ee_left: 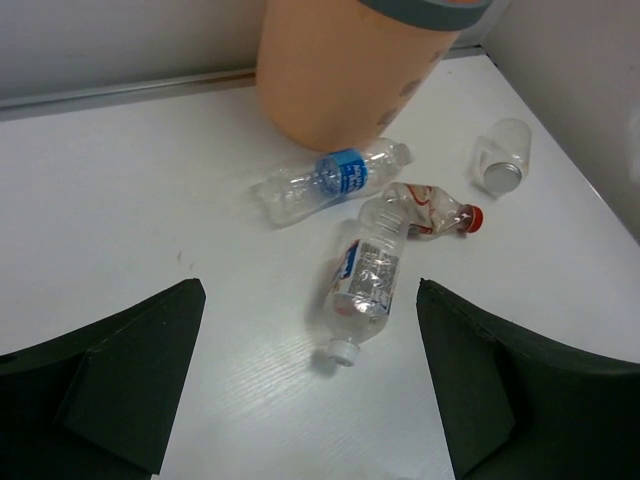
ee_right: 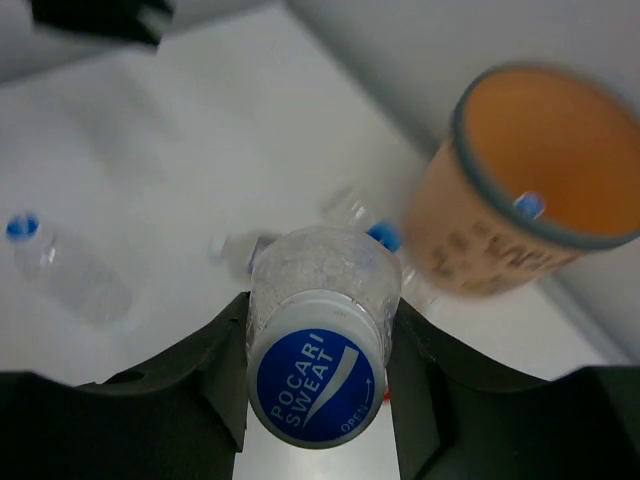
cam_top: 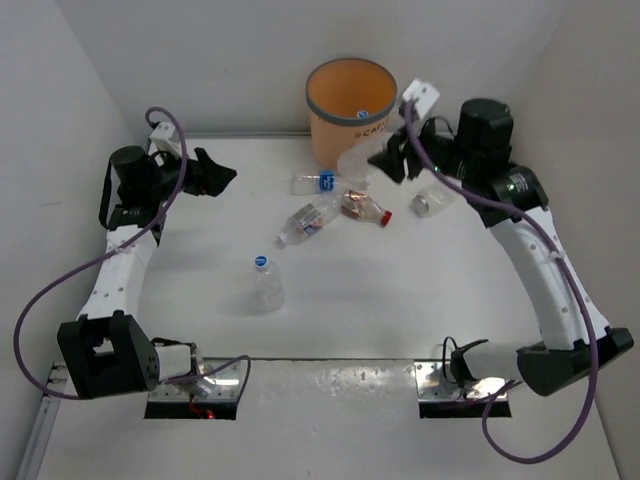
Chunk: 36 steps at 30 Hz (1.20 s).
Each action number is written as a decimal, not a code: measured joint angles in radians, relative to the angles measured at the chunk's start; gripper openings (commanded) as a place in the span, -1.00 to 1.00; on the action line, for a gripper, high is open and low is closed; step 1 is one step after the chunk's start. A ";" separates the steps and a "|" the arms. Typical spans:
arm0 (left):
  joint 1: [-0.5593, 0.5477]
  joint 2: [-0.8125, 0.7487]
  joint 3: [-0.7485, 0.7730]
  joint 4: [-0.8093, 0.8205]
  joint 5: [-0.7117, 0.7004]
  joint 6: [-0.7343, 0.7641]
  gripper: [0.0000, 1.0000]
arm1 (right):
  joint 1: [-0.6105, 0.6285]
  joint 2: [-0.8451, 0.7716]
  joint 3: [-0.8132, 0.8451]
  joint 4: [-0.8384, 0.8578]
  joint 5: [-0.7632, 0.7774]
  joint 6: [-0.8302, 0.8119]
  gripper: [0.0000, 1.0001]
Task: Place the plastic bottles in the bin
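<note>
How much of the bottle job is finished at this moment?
Done: maybe one, since a blue cap shows inside the bin. In hand: the right pincer grips a blue-capped bottle near the bin. Left: five bottles rest on the table; the left pincer is open and empty.

Looks like a robotics lab test cell rather than a home or shop. Shows in the bare white desk [cam_top: 400, 295] boxed in on three sides by plain white walls [cam_top: 200, 70], and in two robot arms [cam_top: 540, 265] bolted onto metal plates [cam_top: 225, 375] at its near edge, trailing loose purple cables [cam_top: 182, 135]. Carries plain test props: scattered plastic bottles [cam_top: 268, 285] and an orange bin [cam_top: 340, 135] by the back wall.
</note>
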 measured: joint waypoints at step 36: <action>0.164 -0.086 -0.076 -1.275 0.299 1.805 0.99 | -0.143 0.829 0.605 0.393 0.249 0.385 0.96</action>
